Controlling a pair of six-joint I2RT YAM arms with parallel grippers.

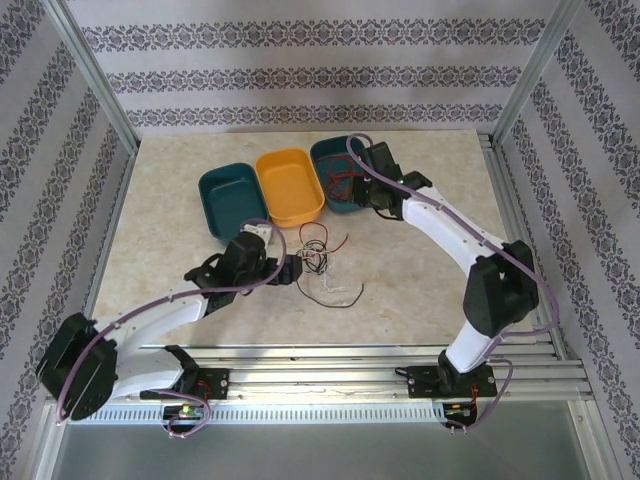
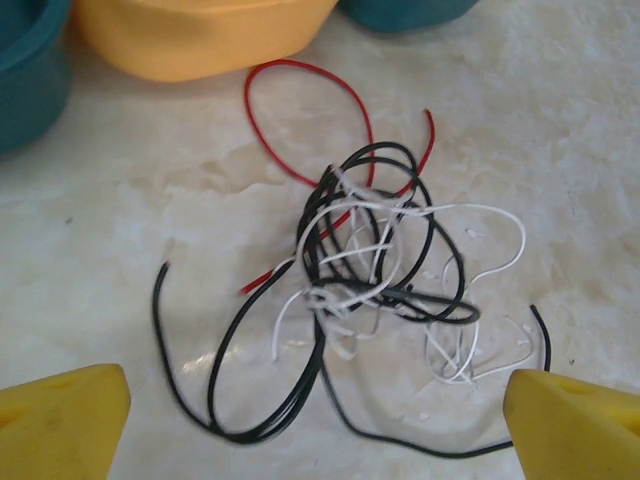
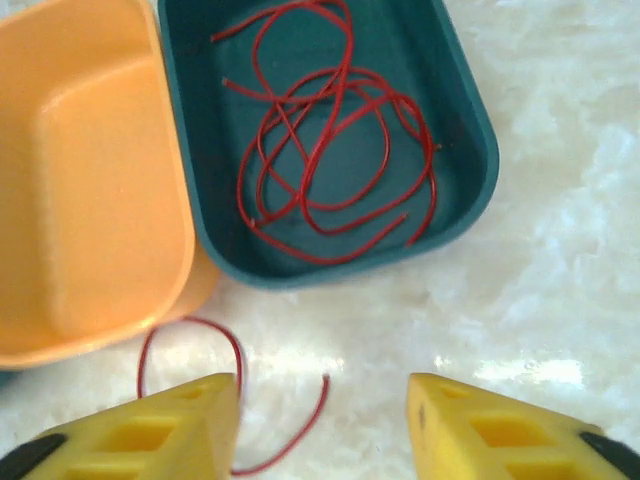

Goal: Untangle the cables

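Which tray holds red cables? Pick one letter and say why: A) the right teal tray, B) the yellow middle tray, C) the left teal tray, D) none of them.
A: the right wrist view shows several loose red cables lying inside the right teal tray, while the yellow tray beside it has nothing in it.

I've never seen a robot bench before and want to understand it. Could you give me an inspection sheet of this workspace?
Surface: pale marbled table.
Job's things: red, black and white tangle on the table; red cables in the right teal tray; yellow tray and left teal tray look empty.
Clutter: nothing seen.
Grippers: left gripper open over the tangle; right gripper open by the right teal tray, empty.
Cables: lilac cables along both arms.
Surroundings: patterned walls, metal frame.
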